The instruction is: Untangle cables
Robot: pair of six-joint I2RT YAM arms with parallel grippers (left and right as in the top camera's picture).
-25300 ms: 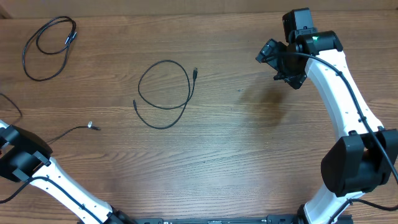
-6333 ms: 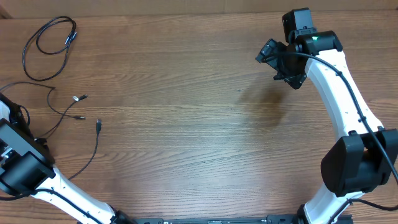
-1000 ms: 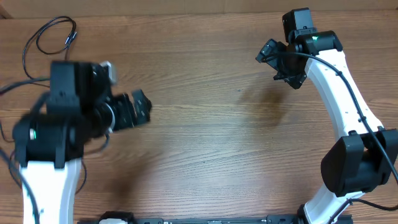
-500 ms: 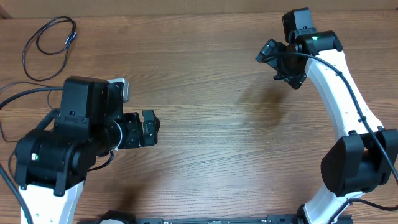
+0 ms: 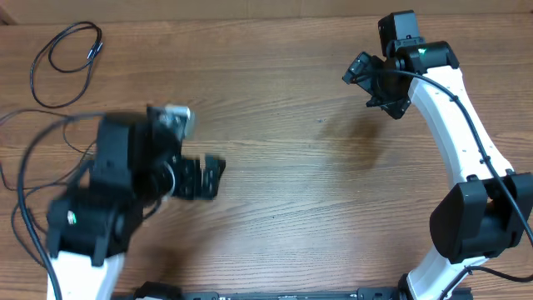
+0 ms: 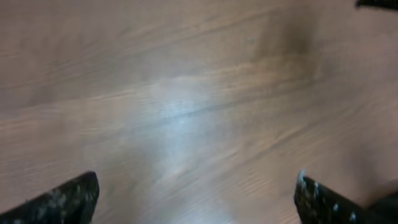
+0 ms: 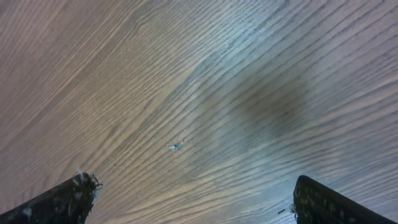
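Note:
One cable (image 5: 62, 52), a thin black loop, lies at the table's far left corner. Other cables on the left are partly hidden under my blurred left arm (image 5: 108, 208). My left gripper (image 5: 206, 177) points right over bare wood left of the table's middle, far from that loop. In the left wrist view the left gripper (image 6: 196, 205) is open, with only blurred wood between its fingertips (image 6: 71, 199). My right gripper (image 5: 376, 83) hovers at the far right. In the right wrist view it (image 7: 196, 202) is open over bare wood.
Thicker black wires (image 5: 21, 179) trail from the left arm near the left edge. The wooden tabletop (image 5: 300, 192) runs between the two arms. A tiny pale speck (image 7: 175, 147) lies on the wood under the right gripper.
My left arm has swung to the right, toward the table's middle, and is blurred with motion. The right arm has not moved. Both grippers stay open.

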